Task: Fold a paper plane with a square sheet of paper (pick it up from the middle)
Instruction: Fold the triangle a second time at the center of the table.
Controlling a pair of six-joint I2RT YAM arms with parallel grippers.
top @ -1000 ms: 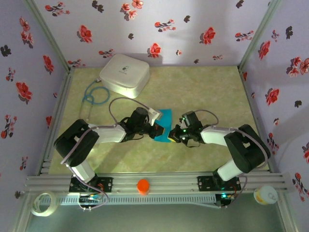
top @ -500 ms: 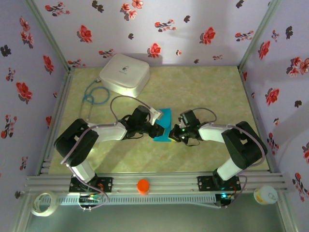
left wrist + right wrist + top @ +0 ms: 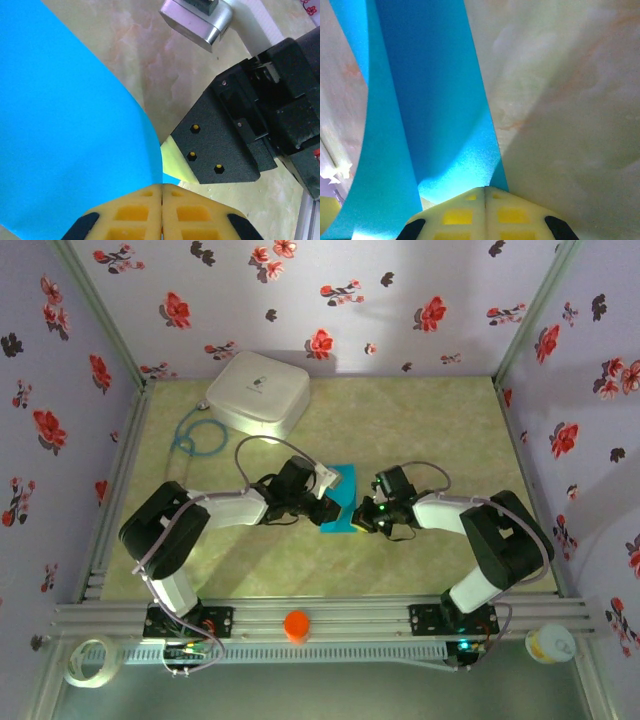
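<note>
the square sheet of paper (image 3: 342, 498) lies lengthwise front-to-back between left gripper (image 3: 161, 195) and right gripper (image 3: 485, 192), each pinching its near end.

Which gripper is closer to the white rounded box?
Left. The left gripper sits on the box's side of the blue paper; the right gripper is across the paper, farther from the white rounded box.
</note>
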